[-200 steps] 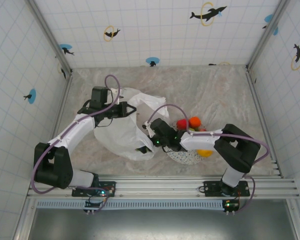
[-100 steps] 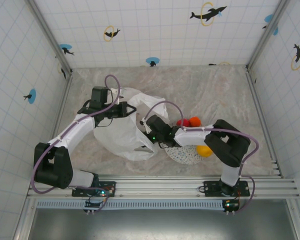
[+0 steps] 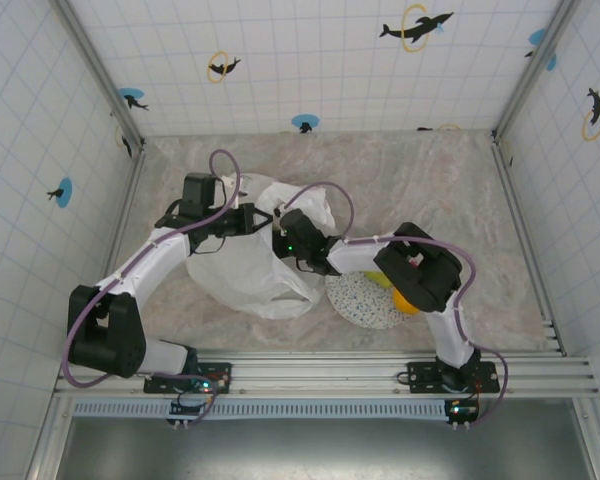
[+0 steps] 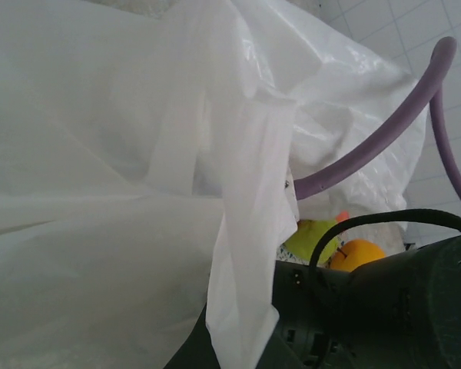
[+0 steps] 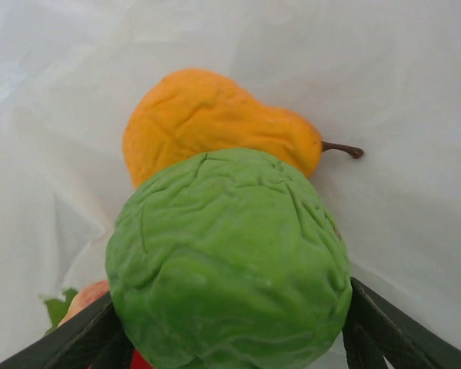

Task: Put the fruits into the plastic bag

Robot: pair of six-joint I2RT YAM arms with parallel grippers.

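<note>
The plastic bag (image 3: 248, 268) lies crumpled and white left of centre, its rim lifted. My left gripper (image 3: 263, 217) is shut on that rim; in the left wrist view a strip of the bag (image 4: 246, 254) hangs in front of the jaws. My right gripper (image 3: 280, 243) reaches into the bag's mouth. It is part open around a round wrinkled green fruit (image 5: 229, 261) that touches both fingers (image 5: 84, 338). Behind it inside the bag lie a yellow-orange pear-shaped fruit (image 5: 207, 123) and a bit of a red fruit (image 5: 84, 296). A yellow-orange fruit (image 3: 408, 300) and a green one (image 3: 378, 278) rest by the plate.
The speckled white plate (image 3: 365, 300) sits right of the bag, partly under my right forearm (image 3: 365, 255). A purple cable (image 4: 369, 150) arches over the bag mouth. Tiled walls close in the marbled tabletop on three sides.
My right arm moved toward the back in the bag's mouth with the green fruit. It now hides the red and orange fruits behind the plate. The left arm has not moved.
</note>
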